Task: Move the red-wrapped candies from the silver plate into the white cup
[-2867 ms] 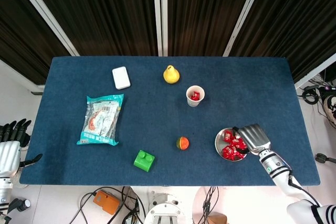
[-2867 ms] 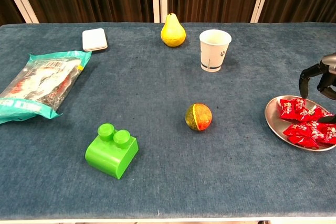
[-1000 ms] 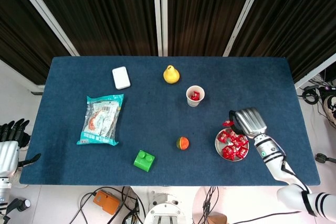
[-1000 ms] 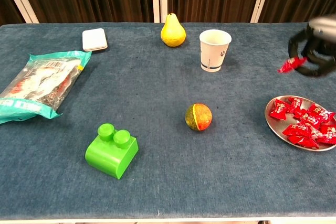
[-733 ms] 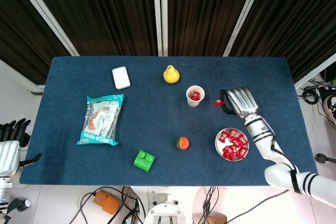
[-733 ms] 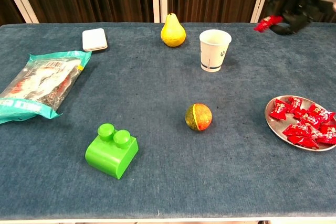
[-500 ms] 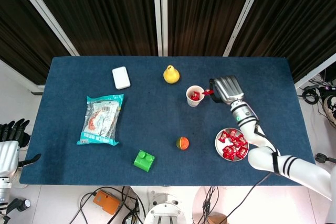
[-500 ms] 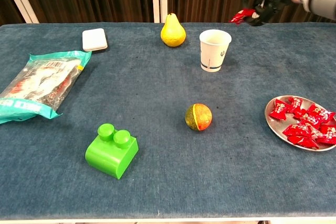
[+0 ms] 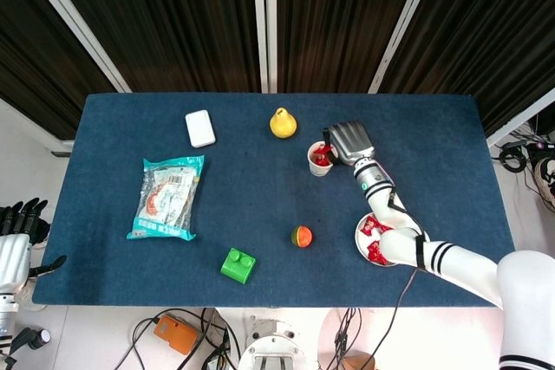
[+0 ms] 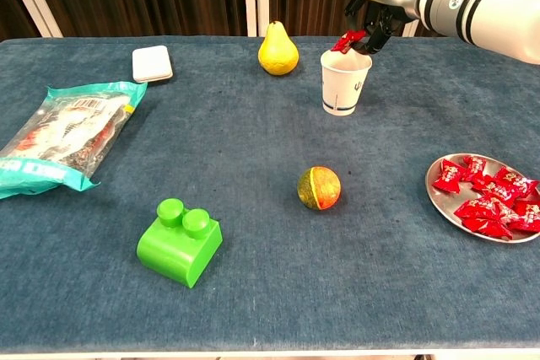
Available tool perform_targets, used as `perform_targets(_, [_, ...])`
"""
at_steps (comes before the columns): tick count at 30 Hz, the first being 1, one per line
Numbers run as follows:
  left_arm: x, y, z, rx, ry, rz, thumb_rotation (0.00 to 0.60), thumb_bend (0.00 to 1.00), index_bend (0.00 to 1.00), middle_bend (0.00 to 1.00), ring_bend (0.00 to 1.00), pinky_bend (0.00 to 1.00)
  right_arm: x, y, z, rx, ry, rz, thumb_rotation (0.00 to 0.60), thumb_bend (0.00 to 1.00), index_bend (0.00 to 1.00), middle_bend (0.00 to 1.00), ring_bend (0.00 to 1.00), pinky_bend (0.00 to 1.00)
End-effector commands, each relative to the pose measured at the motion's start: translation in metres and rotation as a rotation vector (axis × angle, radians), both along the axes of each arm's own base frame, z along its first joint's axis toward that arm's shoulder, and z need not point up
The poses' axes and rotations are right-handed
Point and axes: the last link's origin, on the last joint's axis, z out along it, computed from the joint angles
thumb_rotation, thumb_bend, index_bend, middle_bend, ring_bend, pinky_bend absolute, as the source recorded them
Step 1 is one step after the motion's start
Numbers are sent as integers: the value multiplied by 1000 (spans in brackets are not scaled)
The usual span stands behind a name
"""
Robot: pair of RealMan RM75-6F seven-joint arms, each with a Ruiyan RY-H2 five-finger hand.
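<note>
Since half a second ago my right hand [image 10: 371, 14] has carried its red-wrapped candy [image 10: 346, 40] leftward; it now pinches that one piece just above the rim of the white cup [image 10: 344, 82], which already has red candy inside. My left hand [image 9: 19, 230] sits off the surface's left edge, fingers apart, holding nothing. Around the cup: one yellow pear [image 10: 278, 49], one orange-green ball [image 10: 319, 188], one silver plate [image 10: 444, 200] with a pile of candies I can't count exactly, one green brick [image 10: 180, 242], one snack bag [image 10: 59, 135], one white box [image 10: 152, 63].
</note>
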Motion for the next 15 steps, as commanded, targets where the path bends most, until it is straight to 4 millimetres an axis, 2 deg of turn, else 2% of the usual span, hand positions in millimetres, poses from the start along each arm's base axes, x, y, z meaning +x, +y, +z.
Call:
perform_targets(1, [0, 0, -1, -1, -1, 0, 600, 0, 82, 55, 0, 0, -1, 0, 0, -3, 3, -4, 600, 477, 639, 909, 1000, 1000])
perform_targets(6, [0, 0, -1, -2, -2, -3, 600, 0, 82, 55, 0, 0, -1, 0, -1, -2, -3, -10, 600, 336, 602, 908, 1000, 1000])
perform_targets(8, [0, 0, -1, 0, -2, -3, 600, 0, 82, 55, 0, 0, 0, 0, -1, -2, -9, -9, 600, 310, 597, 908, 1000, 1000])
perform_targets(12, [-2, -2, 0, 3, -3, 3, 600, 0, 82, 55, 0, 0, 1, 5, 10, -23, -56, 6, 600, 307, 597, 908, 1000, 1000])
perform_targets(15, [-3, -2, 0, 3, -5, 5, 600, 0, 82, 55, 0, 0, -9, 22, 27, -40, -56, 45, 600, 307, 597, 908, 1000, 1000])
